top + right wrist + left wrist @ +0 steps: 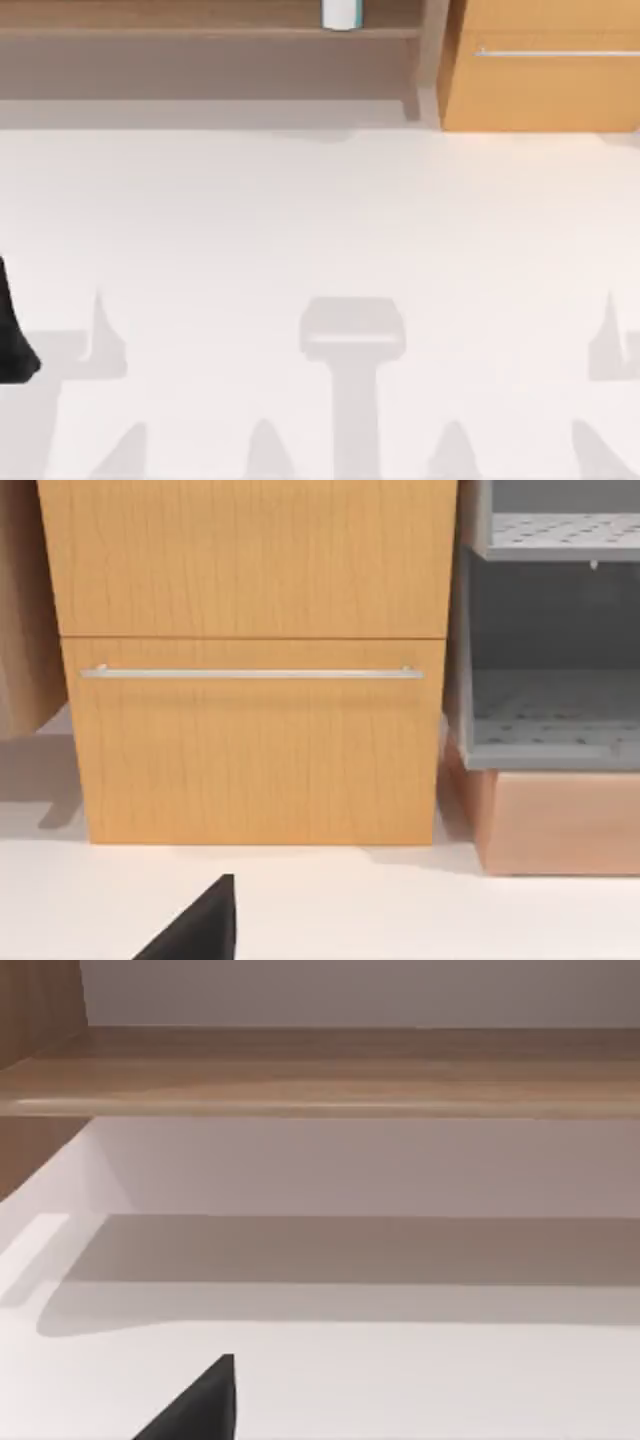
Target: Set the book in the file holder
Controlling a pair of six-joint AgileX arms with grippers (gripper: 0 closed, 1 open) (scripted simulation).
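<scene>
A small white object with teal-blue edging [341, 13] stands on the wooden shelf at the back; I cannot tell whether it is the book. The file holder [550, 730], grey with perforated tiers, sits on a wooden box beside the drawer cabinet in the right wrist view. My left arm [15, 330] shows as a black shape at the table's left edge. A black part of my left gripper [200, 1405] hangs over bare white table, facing the shelf. A black part of my right gripper [200, 925] hangs over the table in front of the cabinet. Neither holds anything that I can see.
A long wooden shelf [200, 30] runs along the back of the white table [320, 220]. An orange-brown drawer cabinet [545, 70] with a metal handle [250, 672] stands at the back right. Grey shadows fall on the table's front part.
</scene>
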